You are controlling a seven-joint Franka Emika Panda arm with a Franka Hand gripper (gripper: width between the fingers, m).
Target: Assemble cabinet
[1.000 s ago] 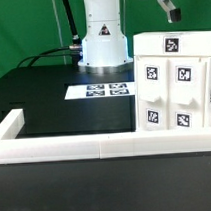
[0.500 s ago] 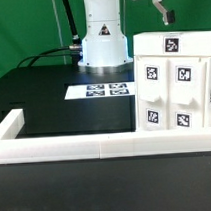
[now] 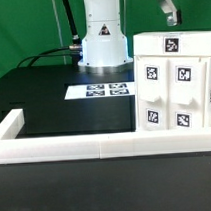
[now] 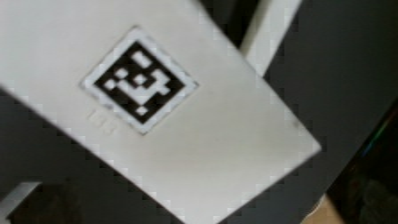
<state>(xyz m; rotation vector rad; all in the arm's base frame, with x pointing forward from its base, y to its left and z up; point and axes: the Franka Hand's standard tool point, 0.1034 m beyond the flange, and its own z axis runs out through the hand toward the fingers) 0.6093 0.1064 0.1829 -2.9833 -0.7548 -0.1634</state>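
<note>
The cabinet stands as a tall white box at the exterior view's right, with black-and-white tags on its top and front. My gripper hangs just above its top at the upper edge of the exterior view, open and holding nothing. In the wrist view the cabinet's white top fills most of the picture, turned diagonally, and one tag shows slightly blurred. Dark table shows beyond the cabinet's edges.
The marker board lies flat on the black table, left of the cabinet. A low white rim wall runs along the front and turns back at the left. The arm's white base stands behind the marker board.
The gripper has turned in place above the cabinet, staying open. The cabinet has not moved.
</note>
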